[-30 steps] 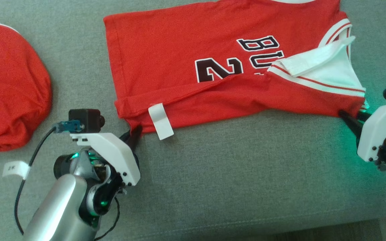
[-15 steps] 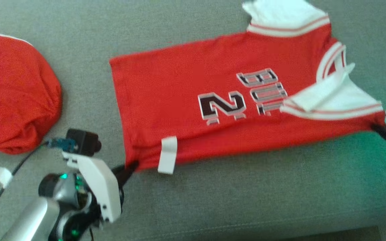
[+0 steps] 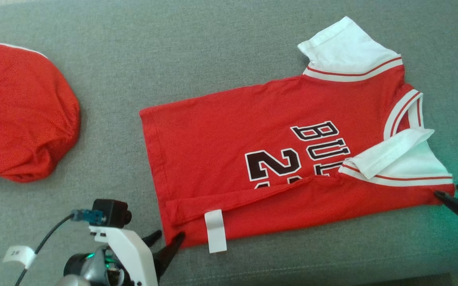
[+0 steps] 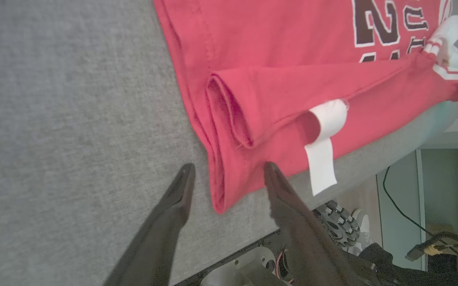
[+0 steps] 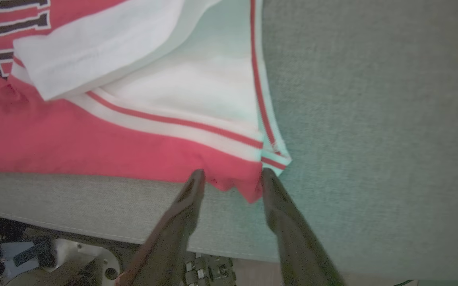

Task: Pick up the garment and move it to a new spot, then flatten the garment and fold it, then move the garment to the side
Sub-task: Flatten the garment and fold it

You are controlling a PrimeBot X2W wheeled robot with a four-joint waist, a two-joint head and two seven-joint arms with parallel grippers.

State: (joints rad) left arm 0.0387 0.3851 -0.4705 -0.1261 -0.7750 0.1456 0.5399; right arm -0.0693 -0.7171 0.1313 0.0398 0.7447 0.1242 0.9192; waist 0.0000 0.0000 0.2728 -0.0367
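Observation:
The garment [image 3: 253,131] is a red jersey with white sleeves and dark lettering, spread on the grey cushion [image 3: 197,51] with its near edge folded over. My left gripper [image 3: 166,240] is open at the hem corner. In the left wrist view that gripper [image 4: 228,170] straddles the garment [image 4: 276,43] corner, and both fingers stand off the cloth. At the right edge my right gripper [image 3: 453,193] is open at the sleeve corner. The right wrist view has the garment [image 5: 74,139] corner lying loose between the tips of that gripper [image 5: 232,174].
A second red garment [image 3: 18,115] lies bunched at the left. A white label [image 3: 215,231] hangs off the jersey's near edge. The cushion's front seam [image 3: 292,270] runs just below the grippers, with the robot's base under it in both wrist views.
Both grippers were shut on the garment's near corners and have opened and let go. The jersey has been pulled toward the cushion's near edge, and the far sleeve has come into the picture.

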